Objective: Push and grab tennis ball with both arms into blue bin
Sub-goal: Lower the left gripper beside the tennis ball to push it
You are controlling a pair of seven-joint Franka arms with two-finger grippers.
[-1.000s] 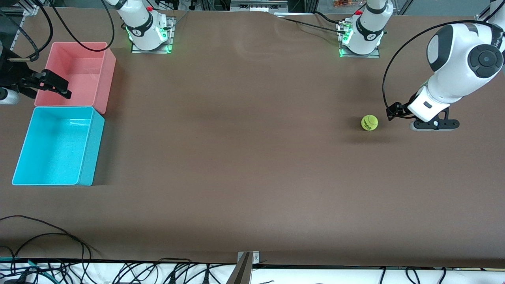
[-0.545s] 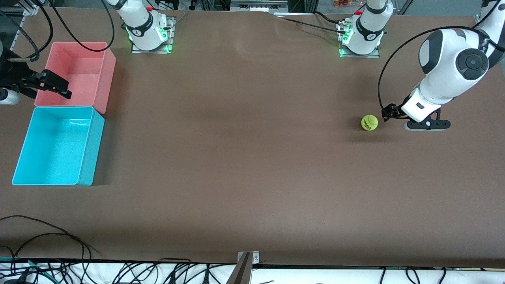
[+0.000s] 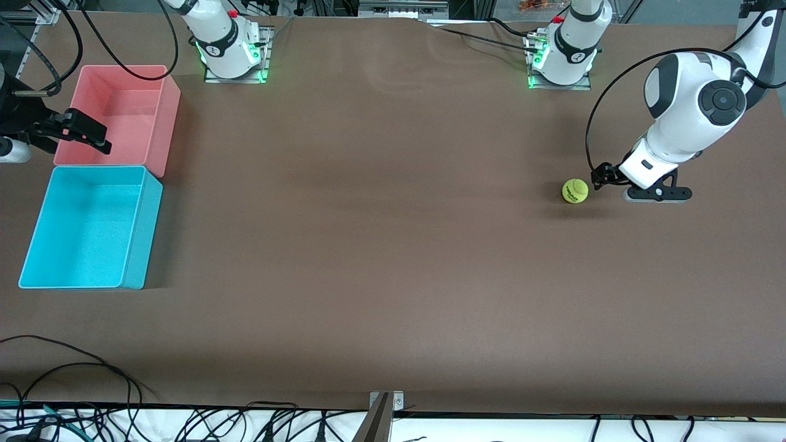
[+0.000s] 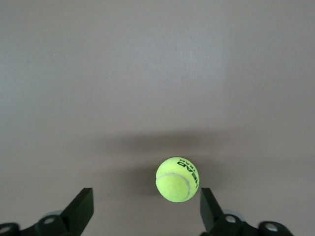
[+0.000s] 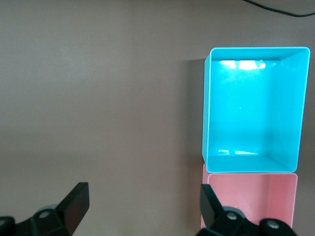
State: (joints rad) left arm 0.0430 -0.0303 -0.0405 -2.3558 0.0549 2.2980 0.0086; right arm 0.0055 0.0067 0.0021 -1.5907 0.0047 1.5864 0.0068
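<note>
Left gripper [image 3: 599,177] well above brown table [image 3: 381,245], fingers [image 4: 81,209] spread wide, nothing held, just at 3 o'clock of tennis ball [image 3: 575,191]. Ball resting on bare tabletop toward left arm's end. Blue bin [image 3: 140,230] well apart at 9 o'clock, touching pink bin [image 3: 167,123]. Right gripper [image 3: 83,132] waiting beside pink bin, fingers [image 5: 74,204] apart. Cables [image 3: 73,380] along table's near edge.

The brown table [image 3: 381,245] carries the tennis ball [image 3: 575,191], blue bin [image 3: 138,245] (touching a pink bin [image 3: 166,116]).
</note>
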